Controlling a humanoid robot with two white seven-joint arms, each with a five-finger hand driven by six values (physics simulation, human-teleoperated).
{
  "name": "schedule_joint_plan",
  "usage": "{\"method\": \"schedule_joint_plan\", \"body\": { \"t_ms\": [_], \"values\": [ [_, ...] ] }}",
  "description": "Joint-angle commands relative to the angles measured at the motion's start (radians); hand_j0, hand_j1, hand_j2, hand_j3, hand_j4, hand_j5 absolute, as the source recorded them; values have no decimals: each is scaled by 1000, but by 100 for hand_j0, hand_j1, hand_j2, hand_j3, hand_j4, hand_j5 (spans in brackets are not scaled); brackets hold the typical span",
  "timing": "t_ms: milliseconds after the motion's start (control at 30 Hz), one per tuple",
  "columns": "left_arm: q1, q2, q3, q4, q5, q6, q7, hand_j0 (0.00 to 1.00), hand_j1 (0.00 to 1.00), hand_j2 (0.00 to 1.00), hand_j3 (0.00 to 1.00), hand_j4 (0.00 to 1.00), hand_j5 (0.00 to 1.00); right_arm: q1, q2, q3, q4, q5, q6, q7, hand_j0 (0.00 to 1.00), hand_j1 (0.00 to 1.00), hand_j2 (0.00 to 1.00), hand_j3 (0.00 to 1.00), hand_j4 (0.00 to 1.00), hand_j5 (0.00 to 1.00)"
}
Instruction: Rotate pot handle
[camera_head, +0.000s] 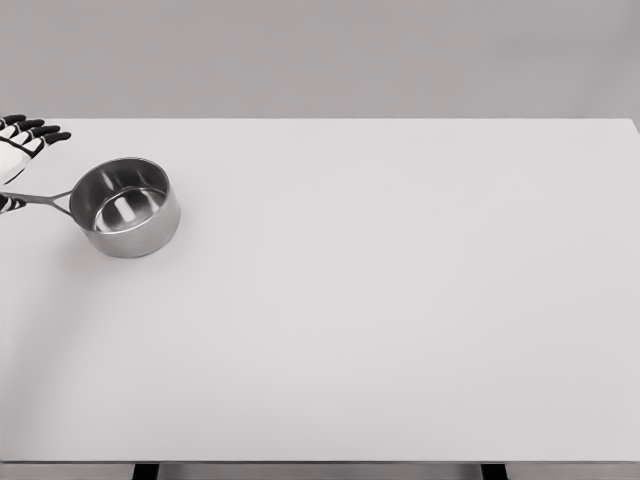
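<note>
A shiny steel pot (126, 208) stands upright on the white table (380, 300) at the far left. Its thin handle (45, 199) points left toward the picture's edge. My left hand (18, 160) enters at that edge, mostly cut off. Its black-tipped fingers (35, 131) are stretched out above and behind the handle, apart from the pot's rim. The thumb tip (9, 204) shows right at the handle's outer end; whether it touches is unclear. Nothing is gripped. The right arm is out of view.
The white table runs from the pot across to the right edge of the picture, with a grey wall behind. Two dark table legs (146, 471) show under the front edge.
</note>
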Motion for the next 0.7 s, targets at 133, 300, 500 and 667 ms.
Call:
{"method": "schedule_joint_plan", "body": {
  "t_ms": [133, 300, 500, 667],
  "values": [
    [3, 3, 1, -16, 12, 0, 1, 100, 100, 100, 100, 100, 100, 0, 0, 0, 0, 0, 0, 1, 100, 100, 100, 100, 100, 100],
    [44, 16, 13, -199, 42, 0, 2, 100, 100, 100, 100, 100, 100, 0, 0, 0, 0, 0, 0, 0, 100, 100, 100, 100, 100, 100],
    [196, 93, 155, -397, 147, 0, 1, 100, 100, 100, 100, 100, 100, 0, 0, 0, 0, 0, 0, 0, 100, 100, 100, 100, 100, 100],
    [253, 130, 255, -435, 223, 0, -15, 100, 100, 100, 100, 100, 100, 0, 0, 0, 0, 0, 0, 0, 100, 100, 100, 100, 100, 100]
  ]
}}
